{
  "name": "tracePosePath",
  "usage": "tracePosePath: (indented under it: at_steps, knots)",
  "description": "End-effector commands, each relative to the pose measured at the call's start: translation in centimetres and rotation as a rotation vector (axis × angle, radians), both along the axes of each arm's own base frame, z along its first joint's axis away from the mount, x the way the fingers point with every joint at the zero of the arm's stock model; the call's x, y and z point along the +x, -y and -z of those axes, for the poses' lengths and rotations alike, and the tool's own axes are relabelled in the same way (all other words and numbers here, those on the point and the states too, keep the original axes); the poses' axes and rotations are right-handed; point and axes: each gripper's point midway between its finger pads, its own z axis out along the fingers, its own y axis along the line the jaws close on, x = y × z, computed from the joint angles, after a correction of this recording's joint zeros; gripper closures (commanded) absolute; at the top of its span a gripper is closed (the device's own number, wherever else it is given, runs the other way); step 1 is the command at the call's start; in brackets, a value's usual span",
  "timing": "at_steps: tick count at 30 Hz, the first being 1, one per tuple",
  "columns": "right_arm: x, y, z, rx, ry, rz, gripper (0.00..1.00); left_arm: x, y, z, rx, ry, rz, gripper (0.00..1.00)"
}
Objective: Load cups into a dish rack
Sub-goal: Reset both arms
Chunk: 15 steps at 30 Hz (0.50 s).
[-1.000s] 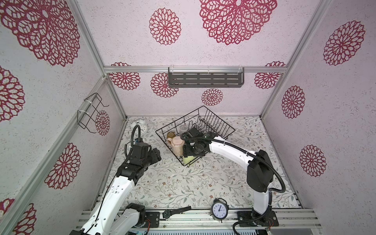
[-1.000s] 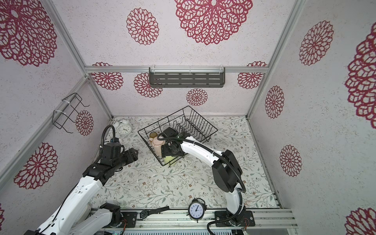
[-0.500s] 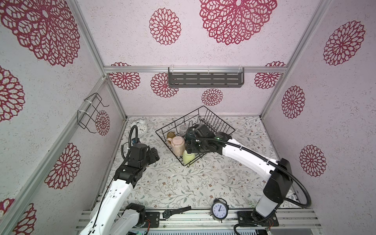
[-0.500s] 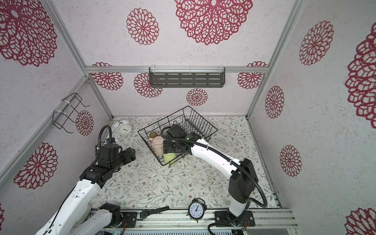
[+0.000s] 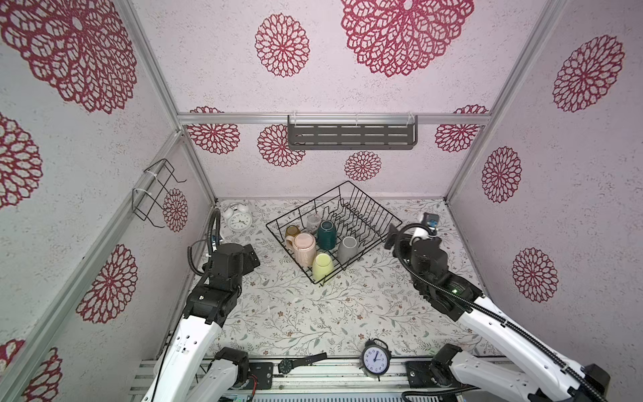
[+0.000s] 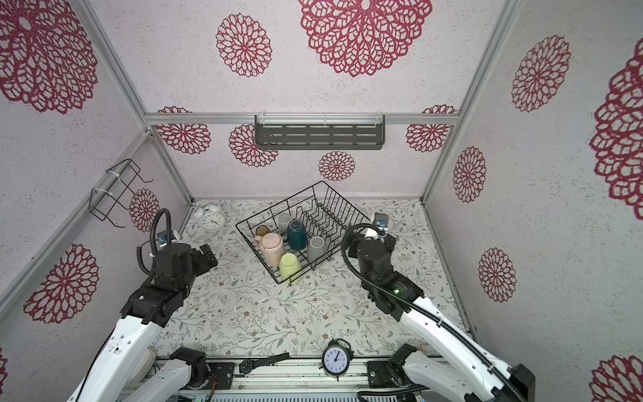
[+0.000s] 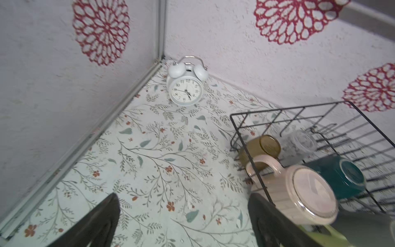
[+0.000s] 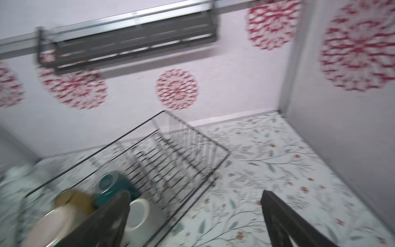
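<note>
White lower links and black upper housings were seen on the left arm and the right arm. A black ribbed cable was run along the right arm, and a looped cable was carried behind the left wrist. A small green light was shown on the right arm's housing. The left gripper and the right gripper were fitted with matte black fingers.

Enclosure with pale textured walls bearing red floral medallions, joined by aluminium posts. Far wall: dark grey slotted shelf. Left wall: black wire bracket. Floor: leaf-and-flower print, evenly lit. Far left corner: white twin-bell alarm clock.
</note>
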Motion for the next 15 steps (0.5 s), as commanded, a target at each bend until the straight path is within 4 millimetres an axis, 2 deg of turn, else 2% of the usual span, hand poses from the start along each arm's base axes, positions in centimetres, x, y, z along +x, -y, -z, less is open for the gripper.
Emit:
tracePosePath:
  at_steps: [1,4,6,8,12,15]
  knots:
    - [-0.5,6.6,-0.2,-0.017,0.065,0.204,0.01,-0.1,-2.5,-2.0,0.072,0.071,-0.132,0.03]
    - [-0.2,9.3,3.2,-0.033,0.037,0.225,0.01,0.8,-2.1,-1.7,0.105,0.101,-0.095,0.03]
    - [0.4,9.7,5.8,-0.049,0.036,0.171,0.01,0.8,-3.1,-1.1,0.154,0.099,-0.150,0.03]
    - [0.4,10.7,8.2,-0.042,0.047,0.193,0.01,0.9,-3.9,-0.3,0.199,0.086,-0.189,0.03]
    - [0.1,12.1,12.3,-0.093,-0.016,0.245,0.01,1.7,-5.1,2.9,0.155,0.027,-0.256,0.03]
    - [0.6,11.8,14.6,-0.212,-0.095,0.205,0.01,3.4,-5.3,5.2,0.209,-0.041,-0.231,0.03]
